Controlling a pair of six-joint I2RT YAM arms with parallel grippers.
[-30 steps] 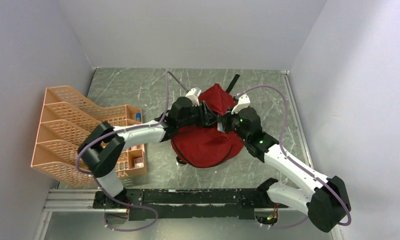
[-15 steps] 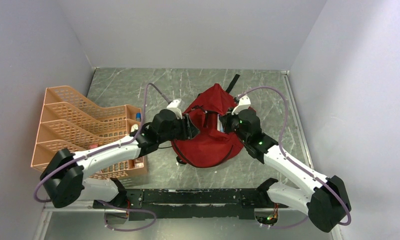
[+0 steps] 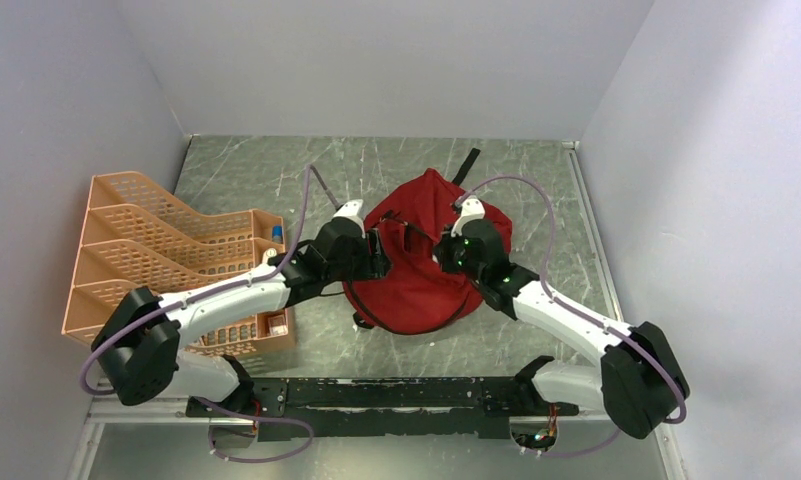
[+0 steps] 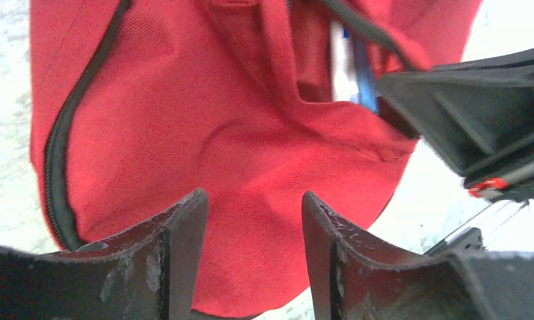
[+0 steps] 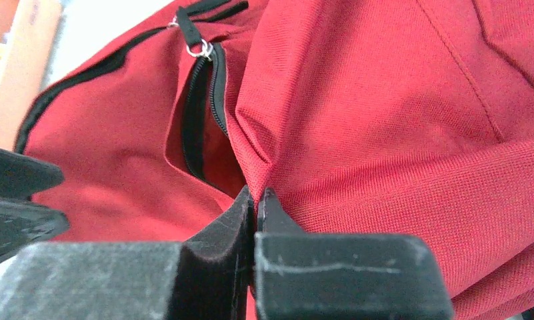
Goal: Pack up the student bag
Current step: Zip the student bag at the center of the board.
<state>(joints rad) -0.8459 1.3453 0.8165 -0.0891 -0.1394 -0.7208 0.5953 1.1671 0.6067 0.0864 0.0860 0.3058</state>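
The student bag (image 3: pixel 416 285) is a soft red backpack with black zippers, lying in the middle of the table. My right gripper (image 3: pixel 442 252) is shut on a fold of its red fabric (image 5: pixel 277 167), right beside the open zip slot (image 5: pixel 199 113) and below the zipper pull (image 5: pixel 196 41). My left gripper (image 3: pixel 380 255) is open and empty, its fingertips (image 4: pixel 196 200) just off the bag's left side (image 4: pixel 204 127). In the left wrist view a white and blue item (image 4: pixel 352 67) shows inside the bag's opening, next to the right gripper (image 4: pixel 464 113).
An orange plastic mesh organiser (image 3: pixel 166 260) stands at the left, with small items in its front compartments (image 3: pixel 274 322). A black strap (image 3: pixel 466 165) trails behind the bag. Grey walls close the table at the back and sides.
My left arm has drawn back from the bag's top to its left side. My right gripper has moved lower onto the bag, staying shut.
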